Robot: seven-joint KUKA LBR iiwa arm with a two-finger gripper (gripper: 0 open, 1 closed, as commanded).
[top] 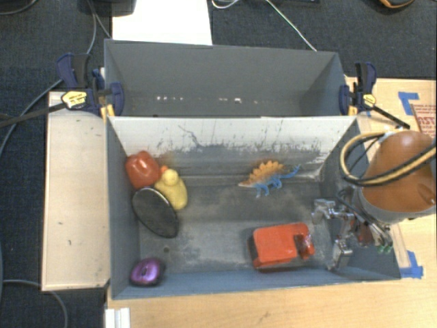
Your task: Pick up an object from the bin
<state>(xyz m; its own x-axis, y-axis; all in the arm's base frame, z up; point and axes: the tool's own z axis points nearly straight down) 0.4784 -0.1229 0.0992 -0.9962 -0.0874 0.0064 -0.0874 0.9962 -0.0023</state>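
My gripper [330, 234] is low at the bin's right wall, and its two metal fingers [323, 210] stand apart with nothing between them. Just left of it, near the front wall, lies an orange-red blocky thing [278, 246]; its right end is close to the fingers, but they are not round it. Further back, in the middle of the bin, lies a small orange and blue toy dinosaur [268, 176].
At the bin's left side a red rounded thing [141, 168], a yellow duck-like toy [172, 188] and a dark grey disc [155, 212] lie bunched together. A small purple thing [146, 272] sits in the front left corner. The arm with its orange cover hangs over the right rim.
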